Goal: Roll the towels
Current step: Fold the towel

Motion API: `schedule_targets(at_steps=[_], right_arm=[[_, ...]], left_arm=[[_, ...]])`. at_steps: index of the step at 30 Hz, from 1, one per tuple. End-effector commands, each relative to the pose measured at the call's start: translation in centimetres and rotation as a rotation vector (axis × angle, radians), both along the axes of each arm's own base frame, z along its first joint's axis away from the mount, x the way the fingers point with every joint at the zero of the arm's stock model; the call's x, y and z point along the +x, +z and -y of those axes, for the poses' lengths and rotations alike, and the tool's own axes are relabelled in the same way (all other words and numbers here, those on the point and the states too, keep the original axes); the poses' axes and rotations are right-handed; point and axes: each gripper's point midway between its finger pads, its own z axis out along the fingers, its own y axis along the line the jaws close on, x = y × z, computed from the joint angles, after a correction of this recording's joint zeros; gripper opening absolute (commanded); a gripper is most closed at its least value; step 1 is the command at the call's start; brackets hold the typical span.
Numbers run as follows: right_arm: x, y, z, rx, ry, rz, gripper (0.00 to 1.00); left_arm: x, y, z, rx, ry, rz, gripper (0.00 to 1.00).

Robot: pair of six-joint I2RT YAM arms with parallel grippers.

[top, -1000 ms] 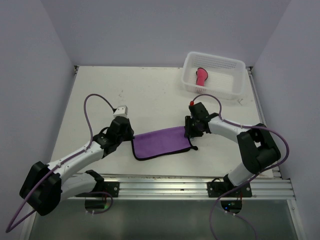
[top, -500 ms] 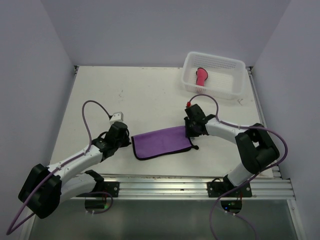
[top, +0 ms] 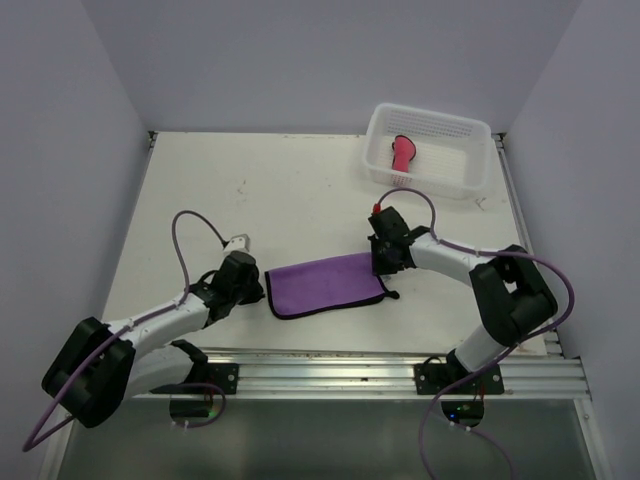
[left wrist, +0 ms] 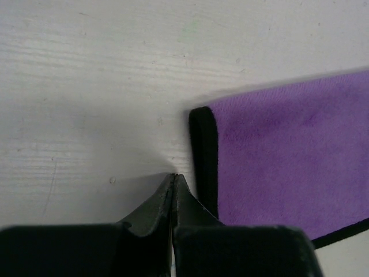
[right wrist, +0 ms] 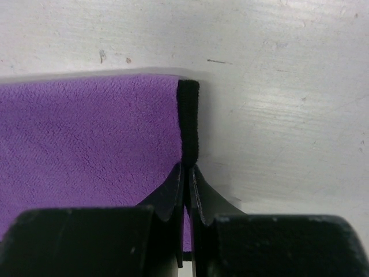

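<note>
A purple towel [top: 325, 284] with a black hem lies flat near the table's front edge. My left gripper [top: 256, 284] is shut on nothing. Its tips [left wrist: 174, 175] rest on the bare table just left of the purple towel's [left wrist: 288, 150] black left hem. My right gripper [top: 385, 264] sits at the opposite end, and its fingers [right wrist: 188, 165] are shut on the black hem of the purple towel [right wrist: 86, 133] near its far corner. A pink-red towel [top: 402, 152] lies rolled inside the white basket [top: 435, 115].
The white perforated basket stands at the back right of the table [top: 280, 190]. A metal rail [top: 380, 365] runs along the near edge by the arm bases. Walls close in on the left, back and right.
My right gripper has closed on the purple towel's right hem. My left gripper has shut and drawn back a little, toward the near edge, beside the left hem.
</note>
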Motion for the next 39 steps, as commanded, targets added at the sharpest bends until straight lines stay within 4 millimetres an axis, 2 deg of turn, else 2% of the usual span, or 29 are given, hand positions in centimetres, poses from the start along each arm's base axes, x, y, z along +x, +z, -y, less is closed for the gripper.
schedule_targets(at_steps=[1,6,8,13,21,26,30,39], right_arm=[[-0.9,1.0,0.7,-0.045,0.019,-0.029,0.0],[-0.6,3.4,0.6,-0.026,0.027,0.009,0.0],[-0.6,4.0,0.6,-0.026,0.029,0.014,0.0],[-0.2,6.0,0.4,-0.009,0.035,0.049,0.0],[0.1,8.9,-0.7,0.053,0.055,0.078,0.0],[0.3,10.6,-2.2,0.1,0.082,0.086,0.0],[0.2,11.6,-4.3,0.133,0.119,0.095,0.0],[-0.7,12.0,-8.8,0.196,0.183,0.071,0.0]], left_arm=[[0.3,-0.4,0.9,-0.036,-0.035,0.012,0.0],[0.1,-1.4,1.0,-0.026,-0.043,-0.02,0.0],[0.8,-1.0,1.6,-0.05,-0.049,0.009,0.0],[0.9,-1.2,2.5,-0.079,-0.076,-0.001,0.0],[1.3,-0.3,3.7,-0.116,-0.127,0.027,0.0],[1.3,-0.1,4.2,-0.142,-0.141,0.037,0.0],[1.3,0.1,4.7,-0.165,-0.149,0.044,0.0],[1.7,0.7,5.5,-0.187,-0.163,0.059,0.0]])
